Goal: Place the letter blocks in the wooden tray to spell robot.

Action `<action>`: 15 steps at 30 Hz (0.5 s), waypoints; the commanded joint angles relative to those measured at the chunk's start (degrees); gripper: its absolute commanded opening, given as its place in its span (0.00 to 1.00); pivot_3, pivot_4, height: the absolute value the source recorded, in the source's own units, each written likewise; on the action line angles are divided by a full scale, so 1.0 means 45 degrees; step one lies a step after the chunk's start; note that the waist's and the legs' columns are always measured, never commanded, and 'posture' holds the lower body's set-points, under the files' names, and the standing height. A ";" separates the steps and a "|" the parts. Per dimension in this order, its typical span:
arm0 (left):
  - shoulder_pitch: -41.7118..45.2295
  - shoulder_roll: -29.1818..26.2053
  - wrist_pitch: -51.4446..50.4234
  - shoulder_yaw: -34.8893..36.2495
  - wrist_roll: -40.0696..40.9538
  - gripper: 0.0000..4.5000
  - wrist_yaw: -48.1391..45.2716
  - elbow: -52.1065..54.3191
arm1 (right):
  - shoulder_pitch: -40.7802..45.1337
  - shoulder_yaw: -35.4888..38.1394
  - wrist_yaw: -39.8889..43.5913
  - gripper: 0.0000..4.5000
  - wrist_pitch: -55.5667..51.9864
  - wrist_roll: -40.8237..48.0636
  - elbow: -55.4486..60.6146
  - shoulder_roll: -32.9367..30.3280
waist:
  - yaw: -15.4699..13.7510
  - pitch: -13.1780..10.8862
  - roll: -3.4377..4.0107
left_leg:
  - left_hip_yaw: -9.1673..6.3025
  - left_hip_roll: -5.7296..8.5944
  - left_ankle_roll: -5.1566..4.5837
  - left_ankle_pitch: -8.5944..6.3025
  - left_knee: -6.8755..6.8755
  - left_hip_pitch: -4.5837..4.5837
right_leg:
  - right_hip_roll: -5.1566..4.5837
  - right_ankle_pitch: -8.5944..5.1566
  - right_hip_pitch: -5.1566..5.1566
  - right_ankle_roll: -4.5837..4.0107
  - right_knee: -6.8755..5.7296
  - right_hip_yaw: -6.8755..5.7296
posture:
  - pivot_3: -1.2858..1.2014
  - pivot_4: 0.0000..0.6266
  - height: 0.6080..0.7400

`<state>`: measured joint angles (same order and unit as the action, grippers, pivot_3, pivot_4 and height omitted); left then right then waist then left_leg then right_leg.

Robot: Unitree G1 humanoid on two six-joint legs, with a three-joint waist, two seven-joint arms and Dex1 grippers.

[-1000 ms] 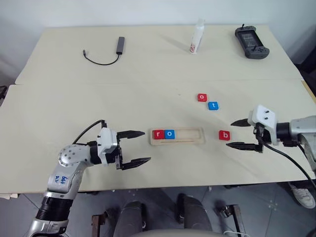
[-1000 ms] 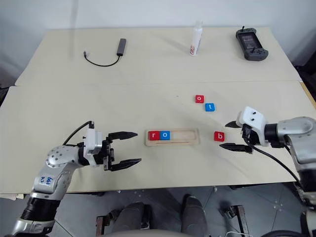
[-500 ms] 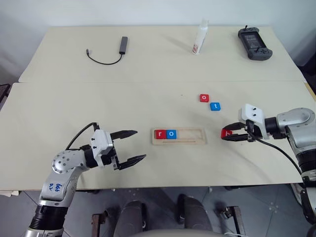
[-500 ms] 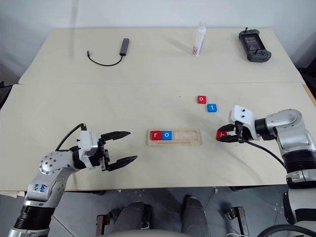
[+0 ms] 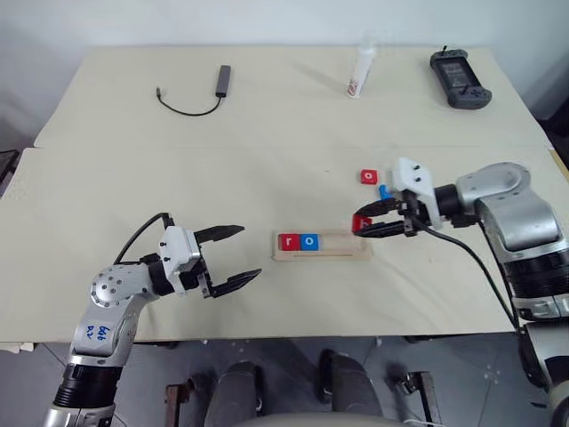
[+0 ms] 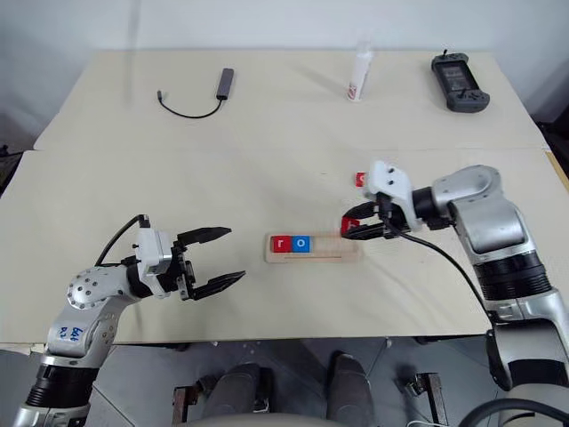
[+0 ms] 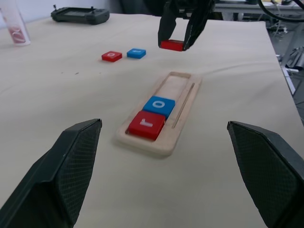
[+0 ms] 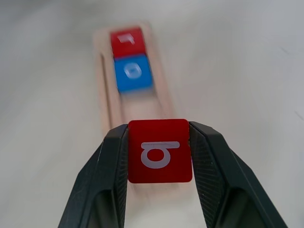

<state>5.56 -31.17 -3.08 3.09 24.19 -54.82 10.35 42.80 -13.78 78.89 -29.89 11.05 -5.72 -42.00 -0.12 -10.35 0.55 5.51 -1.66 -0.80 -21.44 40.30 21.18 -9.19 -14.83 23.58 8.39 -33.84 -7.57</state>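
Tray (image 5: 321, 245) lay flat on the table (image 5: 267, 133), long axis running left-right across the robot's front, groove facing up. Two blocks sat in its left end, touching: red "r" (image 5: 287, 241) outermost, blue "o" (image 5: 308, 241) next to it. Rest of the groove was bare wood.

Right claw (image 5: 364, 223) was closed on the red "b" block (image 8: 159, 150), one finger on each opposite edge, letter face up toward the wrist camera. Block was held clear above the table at the tray's right end, claw pointing left and tilted down.

Red "o" block (image 5: 369, 176) and blue "t" block (image 7: 136, 52) lay loose on the table beyond the tray's right end, just beside each other; the "t" was partly hidden behind the right claw in the head views.

Left claw (image 5: 230, 256) was wide open, holding nothing, level, aimed at the tray from its left, well apart from it.

Far side of the table: white bottle with red print (image 5: 359, 66) (unreadable), black handheld controller (image 5: 459, 77), grey adapter with black cable (image 5: 210, 86).
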 commanded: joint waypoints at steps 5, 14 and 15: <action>-0.0145 0.0080 0.0153 -0.0110 -0.0064 1.00 0.0173 0.0513 | 0.0397 -0.0874 -0.0406 0.33 0.0888 -0.0625 -0.0327 0.0801 | 0.0056 0.0000 0.0001 | 0.0002 0.0001 0.0000 0.0000 -0.0002 0.0004 | 0.0001 0.0000 0.0004 0.0000 0.0000 -0.0005 | 0.52 0.24 1.00; -0.0548 0.0014 0.0163 0.0014 -0.0073 1.00 0.0516 0.0910 | 0.0647 -0.1129 -0.0620 0.33 0.1428 -0.1016 -0.1099 0.1470 | 0.0102 0.0000 0.0001 | 0.0006 -0.0008 0.0002 0.0001 -0.0005 -0.0004 | 0.0009 -0.0001 0.0003 0.0000 -0.0002 -0.0004 | 0.52 0.24 1.00; -0.0577 0.0011 0.0163 0.0012 -0.0084 1.00 0.0553 0.0934 | 0.0670 -0.1164 -0.0598 0.40 0.1409 -0.1020 -0.1153 0.1509 | 0.0073 0.0000 0.0001 | 0.0006 -0.0007 0.0002 0.0001 -0.0005 -0.0003 | 0.0008 0.0000 0.0003 0.0000 -0.0002 -0.0003 | 0.52 0.24 1.00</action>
<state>3.42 -30.49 -3.04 2.24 24.12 -52.64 11.85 44.36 -19.79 76.29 -24.02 6.49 -11.43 -35.25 0.21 -10.35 0.55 5.54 -1.69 -0.79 -21.44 40.28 21.17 -9.16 -14.83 23.59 8.39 -33.85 -7.59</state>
